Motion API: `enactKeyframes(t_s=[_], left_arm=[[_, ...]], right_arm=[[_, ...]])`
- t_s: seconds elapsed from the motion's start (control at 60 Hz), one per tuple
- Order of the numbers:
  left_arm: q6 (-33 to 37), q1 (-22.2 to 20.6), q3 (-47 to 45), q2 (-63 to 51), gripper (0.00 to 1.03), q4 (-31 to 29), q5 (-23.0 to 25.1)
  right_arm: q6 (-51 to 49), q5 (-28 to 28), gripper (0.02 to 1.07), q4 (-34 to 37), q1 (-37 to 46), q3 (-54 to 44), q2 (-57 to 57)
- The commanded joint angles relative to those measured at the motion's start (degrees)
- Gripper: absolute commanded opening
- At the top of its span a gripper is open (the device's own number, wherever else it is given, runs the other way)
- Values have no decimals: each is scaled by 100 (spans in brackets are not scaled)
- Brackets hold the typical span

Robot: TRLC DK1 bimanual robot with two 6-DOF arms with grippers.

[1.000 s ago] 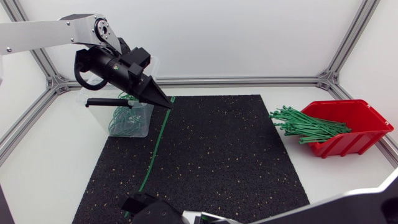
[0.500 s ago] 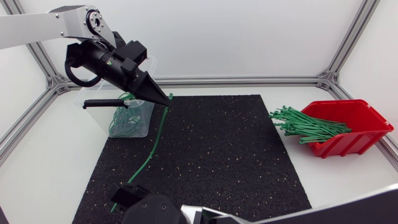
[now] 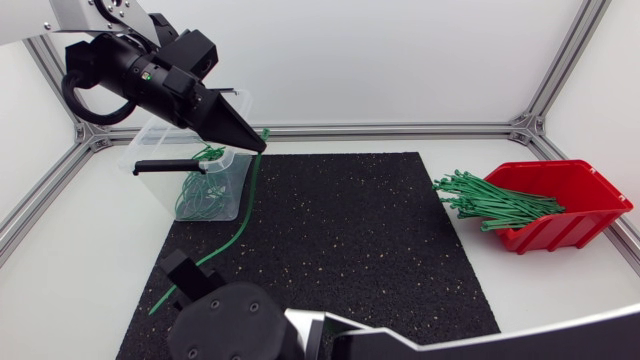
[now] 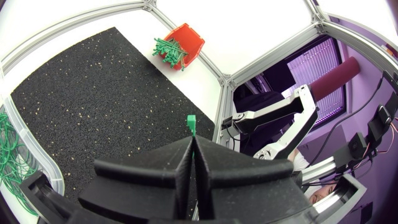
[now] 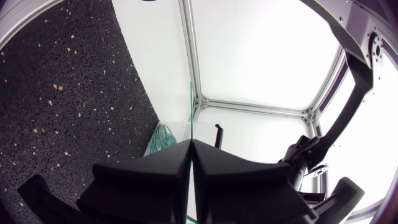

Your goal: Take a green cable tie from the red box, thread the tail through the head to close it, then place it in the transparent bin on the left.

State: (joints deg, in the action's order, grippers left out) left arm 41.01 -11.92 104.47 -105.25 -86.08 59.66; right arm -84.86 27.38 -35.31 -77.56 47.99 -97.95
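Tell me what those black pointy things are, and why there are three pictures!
They are the hands of two robot arms, called grippers. Each has two fingers that pinch together. The big picture comes from a camera above the table. The other two come from small cameras riding on each arm, looking out over that arm's own fingers. In the picture from above, the left gripper is up beside the clear bin. The right gripper is at the near edge of the black mat. Both are pinched shut on one long green tie, one near each end, so it stretches between them. More green ties stick out of the red box on the right, and some curled ones lie in the bin.
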Motion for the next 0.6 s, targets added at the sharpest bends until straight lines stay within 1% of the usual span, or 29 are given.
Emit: enactKeyframes(t_s=[0.0, 0.033, 0.083, 0.1, 0.25, 0.317, 0.4, 0.483, 0.517, 0.533, 0.583], left_arm=[[91, -38, -172, 66, 3, 13, 2], [91, -47, -190, 66, 3, 83, 2], [73, -56, -207, 75, 3, 162, 2], [73, -56, -216, 75, 3, 180, 2], [-146, -126, -374, 189, 3, 610, 90], [-225, -188, -445, 295, 3, 769, 134], [-419, -223, -576, 435, 3, 1155, 160], [-683, -284, -682, 488, 3, 1560, 160], [-779, -319, -752, 514, 3, 1718, 169], [-806, -337, -779, 523, 3, 1753, 169], [-1052, -460, -998, 655, 3, 2210, 169]], right_arm=[[743, 92, 8, 595, 22, 264, 233], [1217, 75, 8, 1193, 39, 431, 321], [1692, -4, 8, 1773, 66, 615, 417], [1762, -22, 8, 1843, 74, 642, 444], [3046, -417, 8, 3188, 206, 1020, 769], [3643, -786, 8, 3856, 294, 1169, 936], [4030, -1147, 8, 4234, 523, 1222, 1050], [4513, -1744, 8, 4779, 857, 1336, 1138], [4795, -2149, 8, 5113, 1032, 1450, 1191], [4847, -2228, 8, 5183, 1076, 1477, 1199], [5278, -3028, 8, 5772, 1428, 1696, 1314]])
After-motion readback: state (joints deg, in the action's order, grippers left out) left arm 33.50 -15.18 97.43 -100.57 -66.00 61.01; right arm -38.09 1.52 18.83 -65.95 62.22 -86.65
